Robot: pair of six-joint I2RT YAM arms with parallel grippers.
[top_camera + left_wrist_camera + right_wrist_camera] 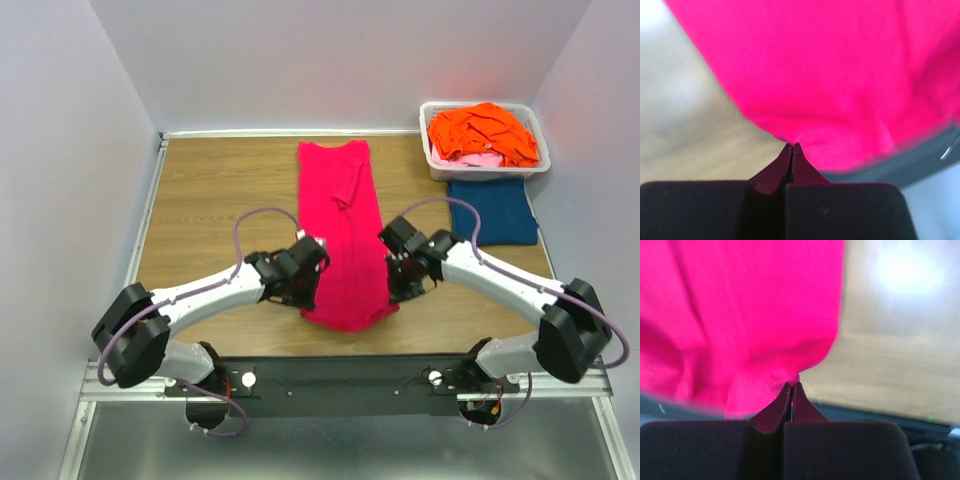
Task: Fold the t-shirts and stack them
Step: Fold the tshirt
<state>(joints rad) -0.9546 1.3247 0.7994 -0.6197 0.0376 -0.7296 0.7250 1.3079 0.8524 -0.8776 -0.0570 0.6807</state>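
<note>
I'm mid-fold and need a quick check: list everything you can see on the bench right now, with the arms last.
magenta t-shirt: one, bright magenta-pink, laid as a long strip down the table's middle.
dark blue t-shirt: one, folded flat at the right, just in front of the basket.
orange t-shirts: crumpled heap, number unclear, in the basket.
pale pink cloth: one patch showing under the orange heap.
basket: one, white plastic, far right corner.
table: one, wood-grain.
left arm: one, jaws shut on the magenta t-shirt's left edge.
right arm: one, jaws shut on its right edge.
</note>
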